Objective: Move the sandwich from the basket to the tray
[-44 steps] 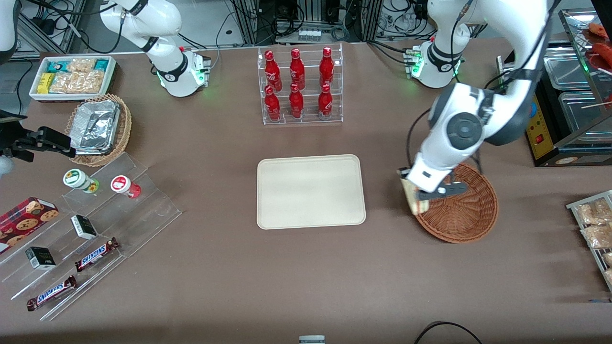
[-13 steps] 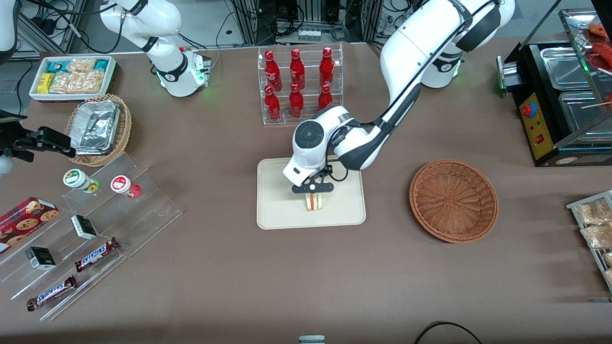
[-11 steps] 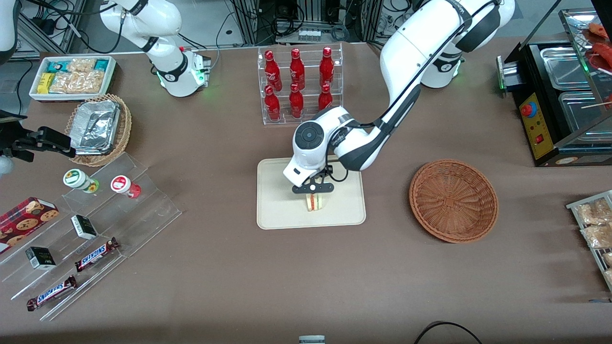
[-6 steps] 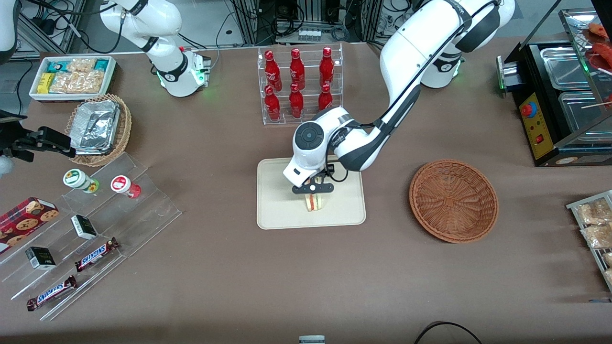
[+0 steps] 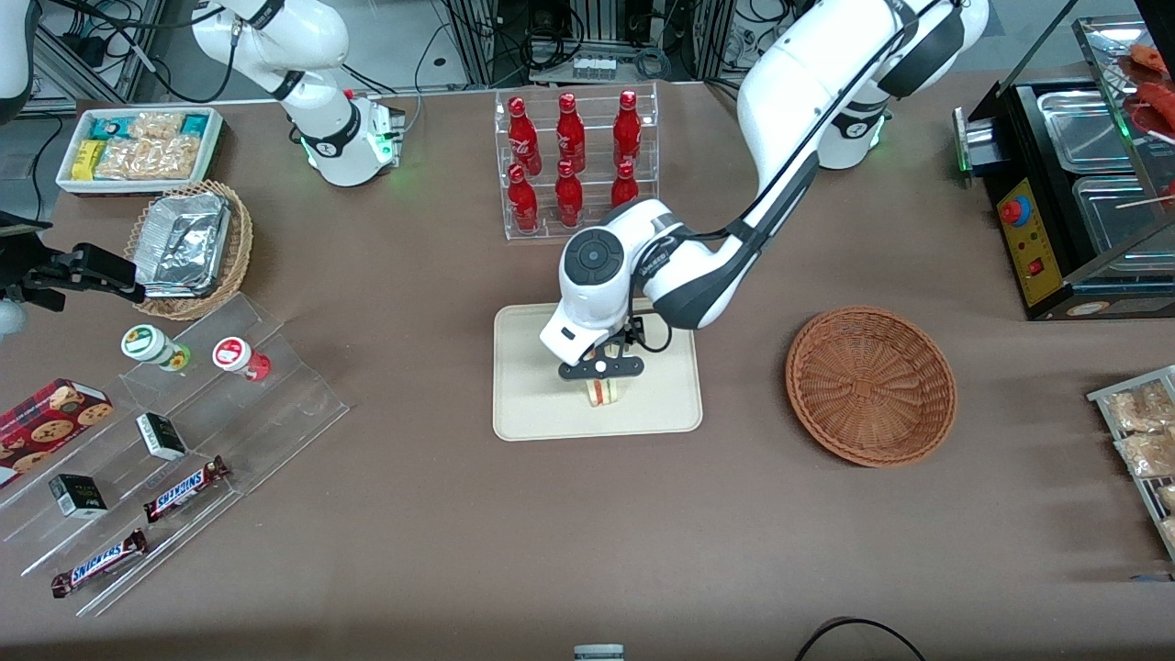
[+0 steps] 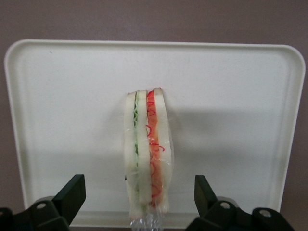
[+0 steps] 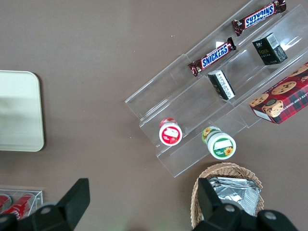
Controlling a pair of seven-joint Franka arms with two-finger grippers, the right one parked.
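Red Snickers bars (image 5: 186, 487) lie on the clear plastic steps (image 5: 174, 441) toward the parked arm's end of the table, and I can read the white name on two wrappers. Next to them sits a red box with cookie pictures (image 5: 46, 424). The small dark boxes have writing too tiny to read. Six red bottles (image 5: 571, 161) stand in a clear rack (image 5: 576, 165) at 12 o'clock from the tray (image 5: 532, 367); their white writing is too small to read.

The tray is plain cream with round corners and a low rim. The sandwich (image 5: 602, 392) stands on its edge on the tray, at about the tray's middle, well away from the rims. Lots of bare tray is free at 9 o'clock from it. In the wrist view the sandwich (image 6: 147, 154) shows green and red filling between pale bread slices, with clear wrap around it.

The gripper (image 5: 601, 367) hangs just above the sandwich, pointing straight down. Its fingers (image 6: 71, 195) are spread wide, one on each side, and neither touches the bread. The white arm bends down to it from about 1 o'clock.

The brown woven basket (image 5: 870, 386) sits at 3 o'clock from the tray, well apart, with bare brown table (image 5: 587, 532) between them.
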